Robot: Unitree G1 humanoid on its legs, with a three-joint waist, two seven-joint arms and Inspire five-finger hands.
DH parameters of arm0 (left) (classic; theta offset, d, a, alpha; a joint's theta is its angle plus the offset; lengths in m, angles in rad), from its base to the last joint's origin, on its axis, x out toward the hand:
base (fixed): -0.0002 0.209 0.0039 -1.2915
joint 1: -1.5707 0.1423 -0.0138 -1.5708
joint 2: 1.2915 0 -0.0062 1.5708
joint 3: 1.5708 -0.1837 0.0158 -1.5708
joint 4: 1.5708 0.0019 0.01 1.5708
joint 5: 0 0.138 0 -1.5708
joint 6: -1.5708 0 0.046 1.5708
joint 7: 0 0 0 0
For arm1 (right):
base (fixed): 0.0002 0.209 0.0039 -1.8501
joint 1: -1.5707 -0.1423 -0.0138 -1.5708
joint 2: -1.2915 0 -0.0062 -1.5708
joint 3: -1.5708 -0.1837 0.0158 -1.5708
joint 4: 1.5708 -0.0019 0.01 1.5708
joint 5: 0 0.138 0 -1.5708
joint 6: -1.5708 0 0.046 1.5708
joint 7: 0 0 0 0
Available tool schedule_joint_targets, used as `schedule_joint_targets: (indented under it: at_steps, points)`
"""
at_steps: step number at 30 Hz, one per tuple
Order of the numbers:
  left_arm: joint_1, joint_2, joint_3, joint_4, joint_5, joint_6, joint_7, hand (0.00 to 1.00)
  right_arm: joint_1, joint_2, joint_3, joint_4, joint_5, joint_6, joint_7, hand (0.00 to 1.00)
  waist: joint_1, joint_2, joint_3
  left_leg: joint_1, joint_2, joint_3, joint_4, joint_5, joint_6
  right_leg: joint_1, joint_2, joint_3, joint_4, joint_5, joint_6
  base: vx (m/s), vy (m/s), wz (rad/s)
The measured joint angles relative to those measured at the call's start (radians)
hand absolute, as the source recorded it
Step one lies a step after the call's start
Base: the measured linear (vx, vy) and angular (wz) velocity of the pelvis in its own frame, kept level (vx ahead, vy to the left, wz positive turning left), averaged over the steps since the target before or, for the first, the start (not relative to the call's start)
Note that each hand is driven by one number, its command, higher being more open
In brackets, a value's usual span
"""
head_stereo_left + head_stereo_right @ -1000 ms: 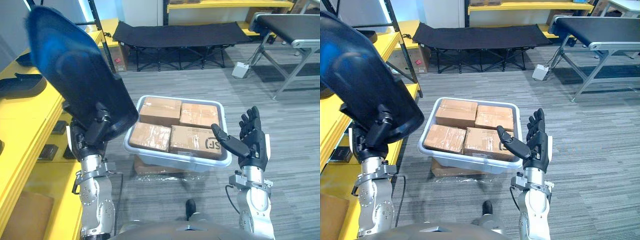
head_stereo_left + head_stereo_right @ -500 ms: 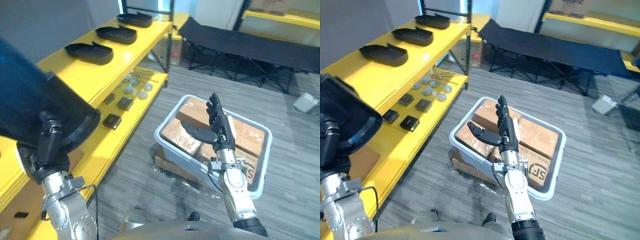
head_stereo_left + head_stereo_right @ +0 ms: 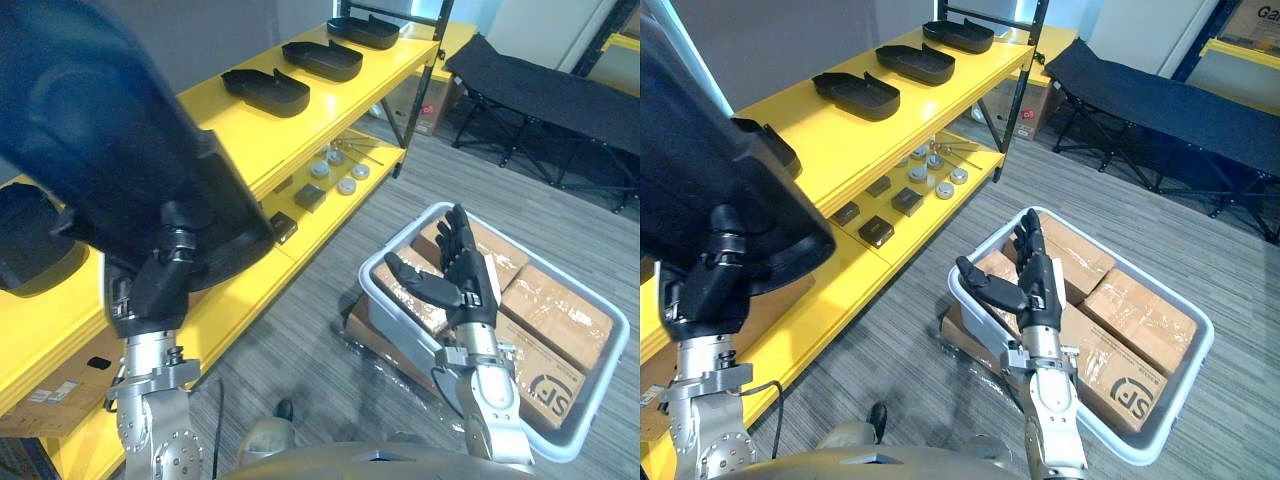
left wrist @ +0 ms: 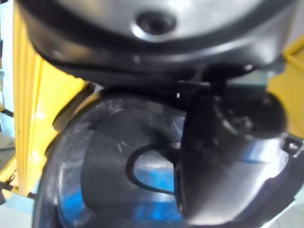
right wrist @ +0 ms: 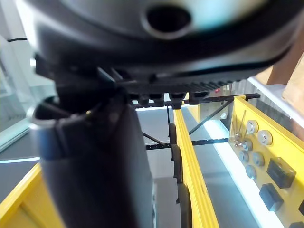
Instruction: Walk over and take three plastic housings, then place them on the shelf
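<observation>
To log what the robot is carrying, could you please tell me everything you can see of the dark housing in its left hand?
The plastic housing is a large, dark, shell-like piece, smooth and glossy with a bluish sheen, broad and rounded at the edges. The left hand grips its lower edge with fingers curled round it and holds it raised and tilted beside the yellow shelf. The left wrist view shows its hollow inner side, which has an oval raised outline.
</observation>
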Motion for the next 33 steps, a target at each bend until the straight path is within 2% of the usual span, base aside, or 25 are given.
schedule_joint_targets:
  at_steps: [3,7,10,13,16,18,19,20,21,22,23,24,26,27,29,30,31,32,33]
  points:
    - [-0.037,0.006,-0.024,0.0,0.019,0.001,0.004,0.0,-0.007,-0.001,-0.003,0.0,0.012,-0.012,0.035,1.0,0.002,0.003,0.012,-0.041,0.0,0.013,0.05,-0.001,-0.003,-0.004,0.004,-0.022,0.001,-0.005,-0.006,0.02,-0.027,0.34]
    - [-0.041,0.002,-0.033,0.001,0.018,-0.004,0.08,0.0,-0.079,-0.011,0.051,0.0,-0.014,-0.034,0.074,1.0,0.009,0.025,0.066,-0.064,0.018,0.032,0.109,-0.024,-0.01,0.005,0.025,-0.029,0.008,-0.014,-0.021,-0.09,-0.03,0.07]
    - [-0.022,0.001,-0.038,0.001,0.018,-0.007,0.091,0.0,-0.072,-0.012,0.069,0.0,-0.007,-0.035,0.102,1.0,0.014,0.025,0.077,-0.066,0.018,0.04,0.122,-0.047,-0.003,0.017,0.023,-0.032,0.018,-0.039,-0.029,-0.12,-0.013,0.08]
    - [-0.017,0.0,-0.037,0.001,0.022,-0.022,0.101,0.0,-0.071,-0.01,0.073,0.0,0.033,-0.044,0.098,1.0,0.023,0.021,0.08,-0.088,0.031,0.094,0.162,-0.051,0.003,0.017,0.004,-0.041,0.033,-0.06,-0.018,-0.09,0.038,0.17]
    - [-0.017,-0.002,-0.003,-0.004,0.057,-0.035,0.109,0.0,-0.074,0.001,0.073,-0.009,0.026,-0.063,0.069,1.0,0.038,0.015,0.077,-0.132,0.016,0.108,0.255,-0.101,0.024,0.023,-0.013,-0.041,0.04,-0.074,0.001,-0.01,0.109,0.12]
    - [-0.016,0.0,0.038,-0.005,0.068,-0.034,0.108,0.0,-0.073,0.012,0.066,-0.043,0.01,-0.065,0.019,1.0,0.041,-0.002,0.073,-0.152,-0.022,0.136,0.344,-0.168,0.069,0.059,-0.05,-0.041,0.028,-0.098,0.027,0.1,0.183,0.19]
    - [-0.016,0.0,0.045,-0.006,0.069,-0.034,0.106,0.0,-0.069,0.016,0.059,-0.049,0.009,-0.068,0.01,1.0,0.04,-0.007,0.065,-0.15,-0.034,0.145,0.357,-0.185,0.081,0.07,-0.055,-0.04,0.037,-0.095,0.021,0.2,0.212,0.24]
    - [-0.025,-0.007,0.066,-0.008,0.08,-0.035,0.101,0.0,-0.073,0.017,0.043,-0.059,0.006,-0.079,0.0,1.0,0.033,-0.009,0.062,-0.153,-0.047,0.145,0.389,-0.214,0.088,0.016,-0.085,-0.002,0.187,-0.074,-0.015,0.16,0.248,0.43]
    - [-0.023,-0.008,0.074,-0.01,0.095,-0.035,0.101,0.0,-0.07,0.026,0.041,-0.059,-0.018,-0.089,-0.019,1.0,0.027,0.004,0.054,-0.144,-0.059,0.12,0.394,-0.228,0.103,-0.077,-0.088,0.063,0.373,0.006,-0.112,0.14,0.267,0.49]
    - [-0.021,0.0,0.076,-0.016,0.098,-0.035,0.101,0.0,-0.07,0.031,0.036,-0.059,-0.031,-0.091,-0.03,1.0,0.026,0.005,0.053,-0.126,-0.06,0.108,0.383,-0.227,0.111,-0.112,-0.085,0.09,0.44,0.063,-0.132,0.17,0.288,0.61]
    - [-0.024,0.021,0.079,-0.029,0.104,-0.035,0.101,0.0,-0.075,0.036,0.027,-0.059,-0.046,-0.1,-0.042,1.0,0.02,0.011,0.055,-0.105,-0.058,0.079,0.363,-0.217,0.128,-0.166,-0.075,0.122,0.534,0.055,-0.12,0.25,0.175,0.61]
    - [-0.031,0.034,0.082,-0.036,0.105,-0.037,0.103,0.0,-0.091,0.034,0.025,-0.06,-0.072,-0.112,-0.044,1.0,0.017,0.004,0.051,-0.079,-0.06,0.051,0.347,-0.213,0.137,-0.183,-0.033,0.135,0.535,-0.016,-0.103,0.34,0.141,0.69]
    - [-0.044,0.04,0.083,-0.036,0.097,-0.039,0.109,0.0,-0.126,0.026,0.02,-0.066,-0.072,-0.124,-0.031,1.0,0.015,0.01,0.049,-0.043,-0.06,0.021,0.318,-0.209,0.136,-0.174,0.039,0.146,0.399,-0.068,-0.093,0.28,0.074,0.6]
    - [-0.064,0.04,0.081,-0.036,0.092,-0.042,0.108,0.0,-0.152,0.021,0.009,-0.092,-0.084,-0.136,-0.029,1.0,0.012,0.011,0.047,-0.025,-0.066,-0.009,0.297,-0.204,0.127,-0.164,0.097,0.175,0.26,-0.08,-0.082,0.24,0.03,0.81]
    - [-0.099,0.04,0.072,-0.035,0.087,-0.048,0.108,0.0,-0.188,-0.023,-0.011,-0.138,-0.12,-0.159,-0.031,1.0,0.008,-0.001,0.04,0.007,-0.093,-0.045,0.276,-0.203,0.125,-0.173,0.146,0.22,0.137,-0.07,-0.075,0.25,0.003,0.83]
    - [-0.106,0.042,0.067,-0.035,0.088,-0.054,0.108,0.0,-0.194,-0.044,-0.019,-0.16,-0.135,-0.164,-0.031,1.0,0.007,-0.002,0.035,0.015,-0.11,-0.052,0.275,-0.203,0.123,-0.174,0.146,0.223,0.094,-0.052,-0.063,0.27,-0.036,0.82]
    - [-0.115,0.05,0.067,-0.035,0.094,-0.06,0.108,0.0,-0.196,-0.065,-0.034,-0.194,-0.137,-0.18,-0.03,1.0,0.006,-0.012,0.025,0.03,-0.134,-0.051,0.275,-0.214,0.107,-0.164,0.137,0.22,0.028,0.066,-0.081,0.19,-0.031,0.7]
    - [-0.115,0.053,0.068,-0.036,0.096,-0.06,0.108,0.0,-0.197,-0.066,-0.035,-0.199,-0.136,-0.182,-0.028,1.0,0.006,-0.016,0.023,0.033,-0.138,-0.048,0.275,-0.217,0.105,-0.161,0.135,0.219,0.018,0.099,-0.079,0.25,-0.101,0.64]
    - [-0.11,0.052,0.068,-0.034,0.103,-0.061,0.112,0.0,-0.208,-0.083,-0.044,-0.206,-0.128,-0.193,-0.014,1.0,0.008,-0.004,0.01,0.037,-0.131,-0.032,0.279,-0.235,0.093,-0.138,0.133,0.191,-0.014,0.108,-0.077,0.11,-0.073,0.28]
